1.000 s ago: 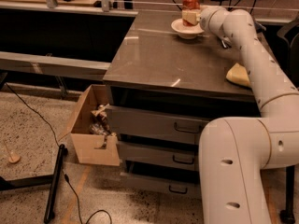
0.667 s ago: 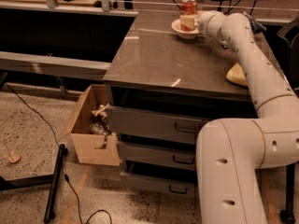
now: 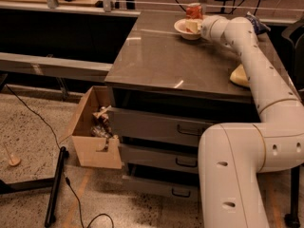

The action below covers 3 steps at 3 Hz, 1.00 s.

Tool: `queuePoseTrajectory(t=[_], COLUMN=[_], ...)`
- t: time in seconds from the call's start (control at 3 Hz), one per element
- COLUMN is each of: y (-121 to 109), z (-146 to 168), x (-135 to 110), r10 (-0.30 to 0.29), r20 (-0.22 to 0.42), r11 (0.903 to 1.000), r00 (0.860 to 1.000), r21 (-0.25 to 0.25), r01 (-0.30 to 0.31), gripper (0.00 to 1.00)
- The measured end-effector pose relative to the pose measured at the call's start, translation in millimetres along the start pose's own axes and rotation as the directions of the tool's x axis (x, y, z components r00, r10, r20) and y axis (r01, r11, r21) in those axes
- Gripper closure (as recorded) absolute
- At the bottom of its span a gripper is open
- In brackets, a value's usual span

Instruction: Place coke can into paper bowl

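Observation:
The red coke can [image 3: 194,10] with its silver top stands upright at the far edge of the grey cabinet top, right over the back of the white paper bowl [image 3: 182,30]. My gripper [image 3: 193,24] reaches in from the right over the bowl and is open at the can's lower part. The can's bottom is hidden behind the gripper and the bowl's rim, so I cannot tell whether it touches the bowl.
A blue-and-white chip bag [image 3: 257,23] lies behind my arm at the far right. A pale yellow sponge-like block [image 3: 239,76] lies near the right front edge. An open cardboard box [image 3: 92,129] stands on the floor left of the drawers [image 3: 156,127].
The can has come down with the gripper, from higher above the bowl to just over its back rim. The bowl has not moved.

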<state>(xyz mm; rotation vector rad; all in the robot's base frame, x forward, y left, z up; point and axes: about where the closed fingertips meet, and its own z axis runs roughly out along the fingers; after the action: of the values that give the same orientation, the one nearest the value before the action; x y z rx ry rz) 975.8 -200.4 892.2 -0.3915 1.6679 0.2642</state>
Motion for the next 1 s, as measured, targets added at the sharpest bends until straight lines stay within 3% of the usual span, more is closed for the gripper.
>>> queuePoseTrajectory(t=[0.33,1.0], y=[-1.5,-22.0], z=[-3.7,-44.9], x=[-2.5,-28.0], r10=[-0.011,-0.004], r20=[-0.002,0.014], r11=[0.9999,1.0], r00=[1.0,1.0], r21=[-0.007,-0.001], r01=[0.011,0.004], gripper=[0.0,0.0])
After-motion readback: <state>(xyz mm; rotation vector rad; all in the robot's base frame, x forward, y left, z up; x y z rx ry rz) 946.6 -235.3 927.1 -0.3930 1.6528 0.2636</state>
